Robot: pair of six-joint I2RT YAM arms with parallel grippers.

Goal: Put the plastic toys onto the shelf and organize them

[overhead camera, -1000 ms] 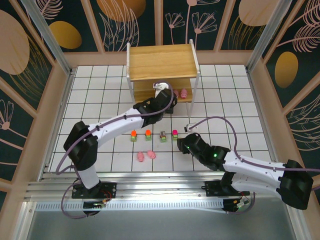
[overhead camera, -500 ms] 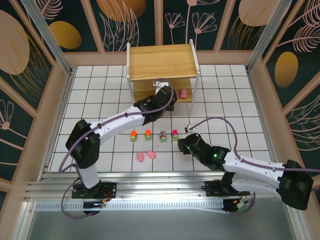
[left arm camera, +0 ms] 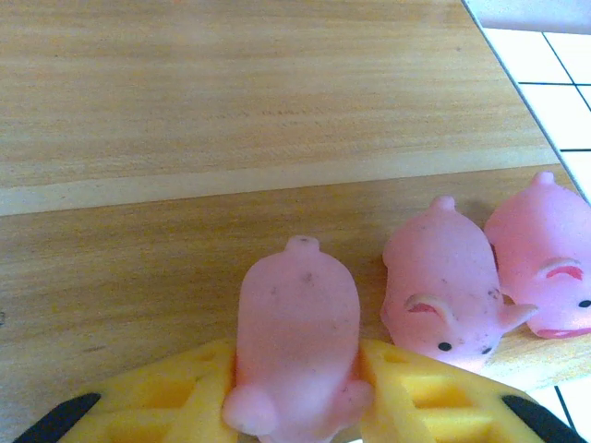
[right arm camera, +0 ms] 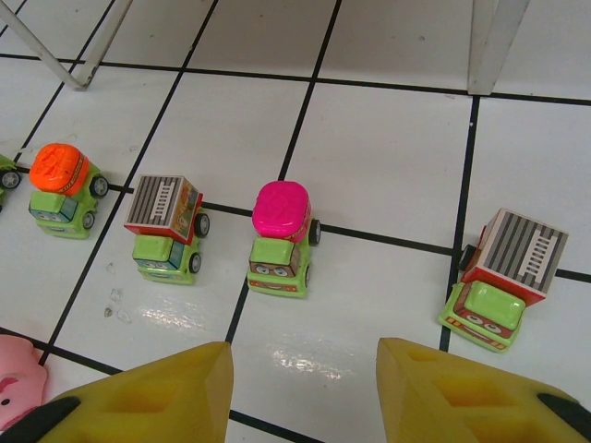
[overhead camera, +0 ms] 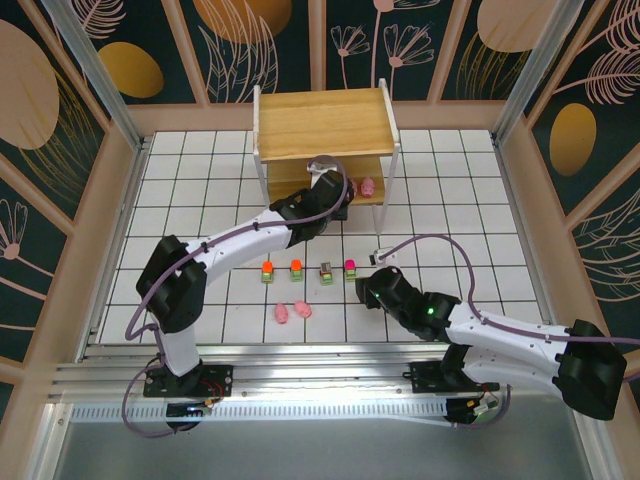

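**Top external.** The left arm [overhead camera: 250, 238] reaches under the top board of the shelf [overhead camera: 322, 122]. The right arm [overhead camera: 480, 330] lies low beside the row of trucks [overhead camera: 310, 269].

**Left wrist.** The left gripper [left arm camera: 295, 383] is closed on a pink pig [left arm camera: 295, 332], with one yellow finger [left arm camera: 175, 392] against each flank. The pig rests on the lower tier [left arm camera: 138, 277]. A second pig [left arm camera: 443, 286] stands just right of the gripper, and a third pig [left arm camera: 545, 254] stands beyond it. The pigs appear soft, light and rubbery. Grip across the flanks with light force, since they are likely to deform.

**Right wrist.** The right gripper [right arm camera: 305, 388] stands open and empty. The magenta-topped truck [right arm camera: 280, 235] sits directly ahead of the fingertips. The grey-topped truck [right arm camera: 164, 226] and the orange-topped truck [right arm camera: 60, 189] sit ahead-left, and a second grey truck [right arm camera: 499, 277] sits ahead-right. The trucks appear rigid, light and free-rolling. Grip across the sides so the wheels cannot roll the truck out.
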